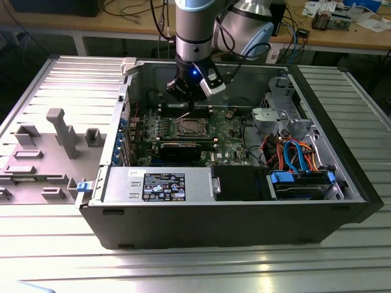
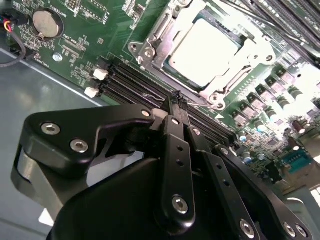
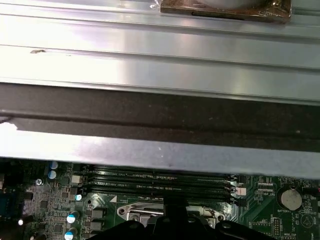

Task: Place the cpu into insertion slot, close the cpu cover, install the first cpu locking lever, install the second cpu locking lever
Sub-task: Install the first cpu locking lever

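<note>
Exterior view: 1 arm reaches down into an open computer case [image 1: 244, 220], its gripper [image 1: 190, 101] poised low over the green circuit board [image 1: 232, 131], just behind the insertion slot [image 1: 189, 127]. The case lies on its side, so the board faces up and the arm can work from above.

Second wrist view: the gripper [image 2: 178, 98] has its 2 black fingers [image 2: 176, 130] pressed together with no gap, their tips at a thin wire lever [image 2: 165, 100] that runs along the near edge of the socket, between it and the memory slots [image 2: 135, 82]; whether the tips pinch the wire or only press on it cannot be told. Just beyond the tips the cpu [image 2: 202, 50] sits in the insertion slot [image 2: 141, 54], with the cpu cover [image 2: 248, 51] folded down around it, its window leaving the chip's pale top bare.

First wrist view: the memory slots [image 3: 155, 182] lie just ahead of the gripper body, the case wall [image 3: 160, 105] beyond them.
</note>
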`<state>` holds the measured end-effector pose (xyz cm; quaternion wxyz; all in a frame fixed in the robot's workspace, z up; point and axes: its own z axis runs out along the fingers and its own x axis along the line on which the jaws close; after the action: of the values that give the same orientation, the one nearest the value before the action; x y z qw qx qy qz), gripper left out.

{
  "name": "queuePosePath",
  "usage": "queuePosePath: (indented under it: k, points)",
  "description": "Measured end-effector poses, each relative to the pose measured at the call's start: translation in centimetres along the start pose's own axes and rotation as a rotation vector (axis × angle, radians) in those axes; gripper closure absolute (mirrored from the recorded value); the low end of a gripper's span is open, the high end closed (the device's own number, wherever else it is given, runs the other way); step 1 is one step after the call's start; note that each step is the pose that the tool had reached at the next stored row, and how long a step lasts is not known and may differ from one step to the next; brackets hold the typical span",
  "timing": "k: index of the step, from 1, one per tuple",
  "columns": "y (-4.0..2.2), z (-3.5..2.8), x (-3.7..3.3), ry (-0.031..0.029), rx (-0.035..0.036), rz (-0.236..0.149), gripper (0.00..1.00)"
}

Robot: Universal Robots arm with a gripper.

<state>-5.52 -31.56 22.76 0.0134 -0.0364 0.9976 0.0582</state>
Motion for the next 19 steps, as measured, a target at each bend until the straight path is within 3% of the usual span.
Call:
queuePosePath:
  k: [12, 19]
  points:
    - [-0.13, 0.88, -1.33, -0.0001, -0.0001, 0.000, 0.89]
    - [-0.11, 1.29, -1.54, -0.0001, -0.0001, 0.000, 0.89]
